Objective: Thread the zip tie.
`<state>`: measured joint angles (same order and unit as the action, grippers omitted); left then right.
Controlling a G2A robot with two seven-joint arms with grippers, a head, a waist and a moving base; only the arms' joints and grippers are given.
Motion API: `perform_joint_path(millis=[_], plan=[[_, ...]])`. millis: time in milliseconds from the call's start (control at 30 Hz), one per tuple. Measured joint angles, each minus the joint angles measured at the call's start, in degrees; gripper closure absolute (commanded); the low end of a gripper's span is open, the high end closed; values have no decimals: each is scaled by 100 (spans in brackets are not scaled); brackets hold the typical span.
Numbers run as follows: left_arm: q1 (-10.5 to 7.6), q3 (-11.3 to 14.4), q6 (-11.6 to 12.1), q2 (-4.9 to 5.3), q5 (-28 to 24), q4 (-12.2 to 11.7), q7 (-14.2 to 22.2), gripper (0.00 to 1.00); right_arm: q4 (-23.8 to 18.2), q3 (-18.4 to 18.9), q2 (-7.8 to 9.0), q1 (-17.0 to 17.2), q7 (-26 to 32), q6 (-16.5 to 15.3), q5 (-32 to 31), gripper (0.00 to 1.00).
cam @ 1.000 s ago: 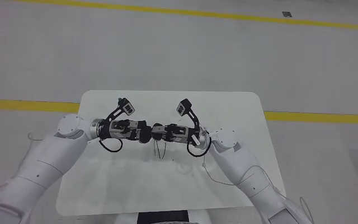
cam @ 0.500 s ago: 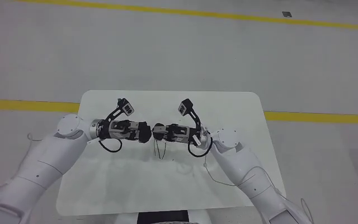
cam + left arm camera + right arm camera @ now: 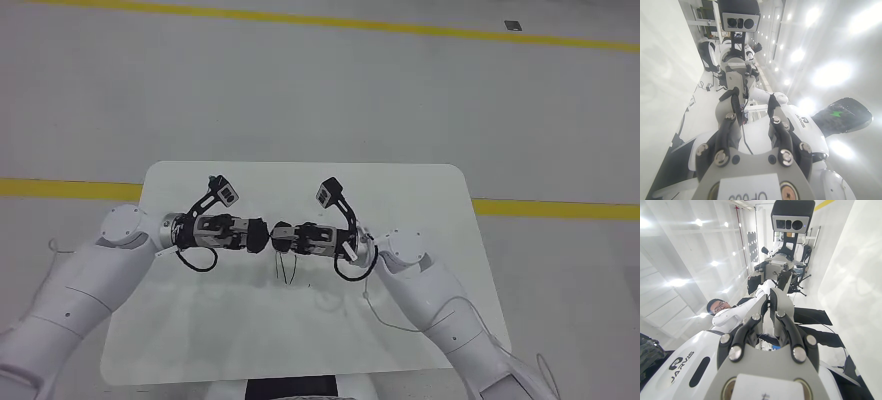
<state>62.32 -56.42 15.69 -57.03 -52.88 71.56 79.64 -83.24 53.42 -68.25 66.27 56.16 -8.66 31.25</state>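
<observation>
right gripper (image 3: 768, 303) clenched, judged to pinch the zip tie (image 3: 285, 266), which hangs as a thin dark strand above the middle of the table (image 3: 420, 200). left gripper (image 3: 753, 103) released, tip to tip with it, presumably so the free end can be fed across

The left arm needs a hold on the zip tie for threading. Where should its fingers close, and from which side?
Probably the stretch of zip tie nearest the right gripper, where the strap hangs steadiest. Bring the open left gripper in level from its own side, fingers straddling the strap; the dangling ends could swing.
</observation>
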Motion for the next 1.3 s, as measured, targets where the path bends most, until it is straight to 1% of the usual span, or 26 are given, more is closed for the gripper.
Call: perform_joint_path(millis=[33, 67, 233, 633, 833, 1000, 1067, 1133, 1167, 1300], plan=[[0, -1, -1, 0, 2, -5, 0, 84, 7, -3, -3, -4, -4, -3, -1, 100], [-1, -3, -3, -1, 6, -11, 0, 86, 14, -5, -7, -7, -9, -11, -1, 100], [-12, 7, -21, -5, 13, -16, 0, 84, 30, -4, -20, -9, -23, -43, 5, 100], [-56, 55, -40, -16, -2, -65, 0, 87, 32, 9, -46, -35, -23, -51, 5, 100], [-84, 85, -42, -21, -12, -88, 0, 85, 49, -14, -66, -73, -7, -37, -5, 100], [-97, 97, -41, -21, -13, -99, 0, 86, 69, -28, -80, -85, -1, -38, -6, 100], [-102, 105, -47, -20, -12, -101, 0, 88, 75, -32, -85, -88, 2, -39, -6, 100], [-105, 111, -53, -18, -12, -102, 0, 93, 80, -35, -89, -90, 5, -37, -7, 100], [-106, 115, -57, -17, -11, -104, 0, 100, 83, -35, -92, -91, 7, -33, -7, 100], [-112, 128, -63, -13, -11, -107, 0, 100, 86, -34, -99, -88, 0, -24, -9, 100]])
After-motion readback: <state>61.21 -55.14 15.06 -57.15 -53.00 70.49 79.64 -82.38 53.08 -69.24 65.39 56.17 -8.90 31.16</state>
